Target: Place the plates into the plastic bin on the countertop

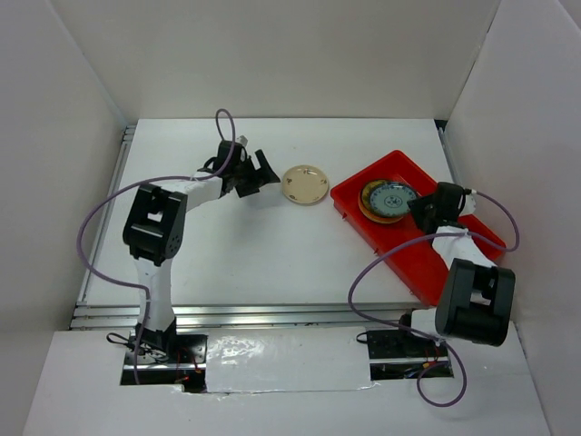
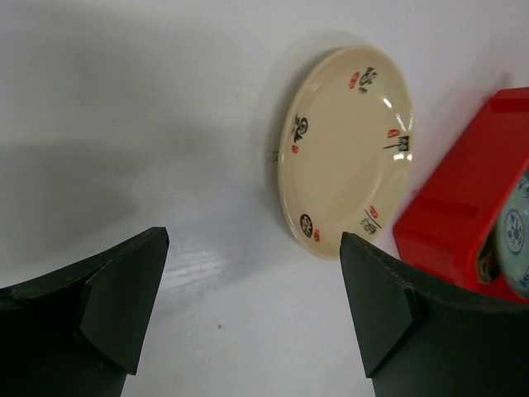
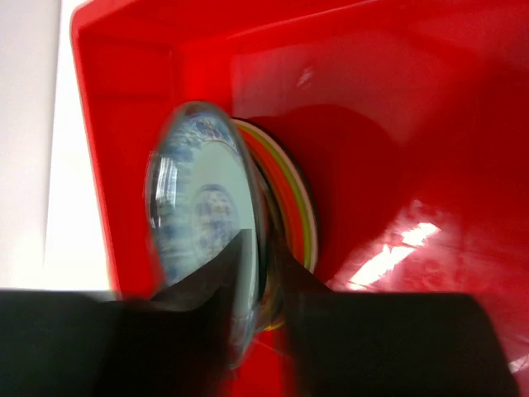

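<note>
A white back wall (image 1: 290, 54), a white left wall (image 1: 54, 182) and a white right wall (image 1: 531, 118) are being seen standing on three sides. Along the near edge a white front panel (image 1: 290, 404) is being shown lying flat. A glossy, wrinkled strip (image 1: 281, 350) is being seen across it, between a left cut-out (image 1: 191, 365) and a right cut-out (image 1: 399, 368).

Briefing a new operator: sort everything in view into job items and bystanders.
Job: beige plate, blue-grey plate in right hand, stacked plates beneath, red bin, countertop, open left hand.
Bystanders: purple cables, metal rail, white walls.
</note>
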Controlling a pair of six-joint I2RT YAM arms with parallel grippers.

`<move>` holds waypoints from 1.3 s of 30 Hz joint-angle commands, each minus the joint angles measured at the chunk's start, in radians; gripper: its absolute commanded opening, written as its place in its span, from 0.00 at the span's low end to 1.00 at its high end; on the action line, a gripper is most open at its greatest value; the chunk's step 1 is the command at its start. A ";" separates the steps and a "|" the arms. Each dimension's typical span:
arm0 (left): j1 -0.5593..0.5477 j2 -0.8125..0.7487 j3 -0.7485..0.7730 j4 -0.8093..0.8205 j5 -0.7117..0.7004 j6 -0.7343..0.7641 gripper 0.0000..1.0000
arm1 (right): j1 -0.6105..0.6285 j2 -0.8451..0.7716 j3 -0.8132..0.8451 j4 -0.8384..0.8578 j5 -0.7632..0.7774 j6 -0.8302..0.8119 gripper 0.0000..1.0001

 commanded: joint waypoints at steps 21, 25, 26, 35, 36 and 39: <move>-0.074 0.311 0.400 -0.178 -0.060 0.027 0.79 | 0.029 -0.674 -0.036 -0.240 -0.022 -0.081 1.00; -0.080 0.339 0.406 -0.169 -0.055 0.026 0.66 | 0.025 -0.705 -0.006 -0.262 -0.072 -0.086 1.00; -0.081 0.344 0.406 -0.165 -0.042 0.026 0.56 | 0.023 -0.706 -0.007 -0.254 -0.080 -0.084 1.00; -0.078 0.333 0.351 -0.085 0.000 -0.031 0.00 | 0.034 -0.615 -0.096 -0.075 -0.282 -0.069 1.00; -0.077 0.294 0.333 -0.094 -0.038 -0.036 0.00 | 0.043 -0.601 -0.128 -0.029 -0.322 -0.082 1.00; -0.077 0.126 0.212 -0.161 -0.234 -0.069 0.00 | 0.127 -0.518 -0.133 0.112 -0.424 -0.125 1.00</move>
